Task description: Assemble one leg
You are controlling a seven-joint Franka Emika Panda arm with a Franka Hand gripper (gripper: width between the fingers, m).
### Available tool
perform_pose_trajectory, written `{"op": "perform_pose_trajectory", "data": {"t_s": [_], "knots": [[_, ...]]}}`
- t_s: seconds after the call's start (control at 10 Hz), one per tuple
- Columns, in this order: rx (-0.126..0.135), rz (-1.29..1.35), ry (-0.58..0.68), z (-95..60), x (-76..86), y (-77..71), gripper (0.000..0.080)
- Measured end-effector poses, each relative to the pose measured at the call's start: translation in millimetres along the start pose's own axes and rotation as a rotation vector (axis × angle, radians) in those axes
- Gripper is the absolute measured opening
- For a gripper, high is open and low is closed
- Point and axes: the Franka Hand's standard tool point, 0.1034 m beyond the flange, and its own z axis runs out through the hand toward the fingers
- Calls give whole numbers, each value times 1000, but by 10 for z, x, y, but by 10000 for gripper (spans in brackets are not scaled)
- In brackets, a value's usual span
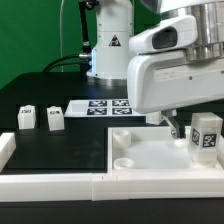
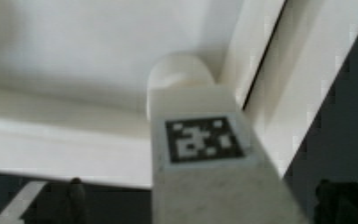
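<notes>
Leg upright on tray corner; gripper open around it.

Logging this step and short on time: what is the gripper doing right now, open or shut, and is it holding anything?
Gripper: jaws open wide, well above the tabletop; a leg stands between them, no grip on it visible.
</notes>
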Motion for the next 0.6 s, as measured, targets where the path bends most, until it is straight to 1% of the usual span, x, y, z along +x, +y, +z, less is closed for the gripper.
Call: {"op": "perform_pose_trajectory", "data": {"t_s": [0.1,0.2,0.4,0.6], "knots": [[15,2,-52,-18,61,-1,649],[8,5,-18,-22,123,26,649],[6,5,-11,-25,120,37,649],[5,1,-7,-3,109,84,649]]}}
